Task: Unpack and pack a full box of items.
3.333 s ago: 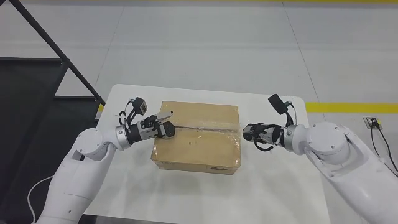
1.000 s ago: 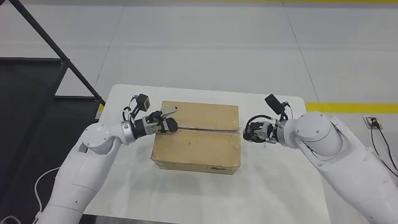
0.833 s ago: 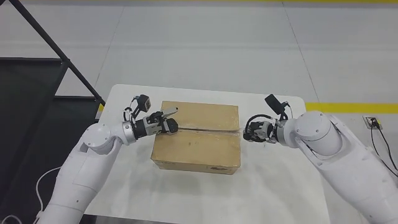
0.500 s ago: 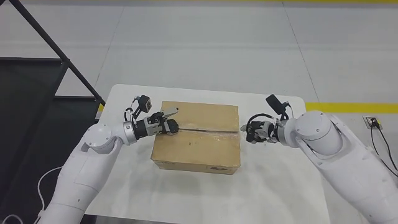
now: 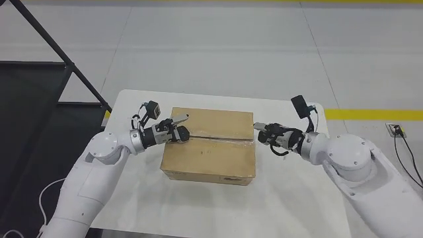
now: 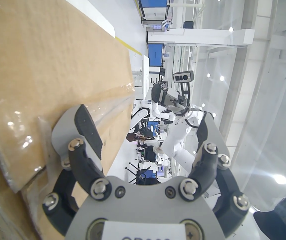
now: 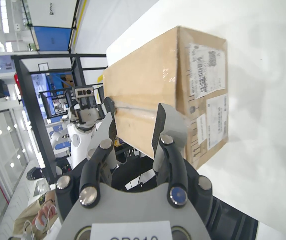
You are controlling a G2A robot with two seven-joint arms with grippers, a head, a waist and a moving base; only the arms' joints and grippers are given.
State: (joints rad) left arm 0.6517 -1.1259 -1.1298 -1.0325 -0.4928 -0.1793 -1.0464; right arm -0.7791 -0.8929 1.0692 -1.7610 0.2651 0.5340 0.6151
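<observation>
On the white table sits a brown box, near the middle. Its top flaps are shut, and clear tape runs along the line where they meet. The left end effector is at one end of that line. It is open, and one finger lies against the taped edge. The right end effector is just beside the other end of the box, also open. White labels are stuck on that end.
</observation>
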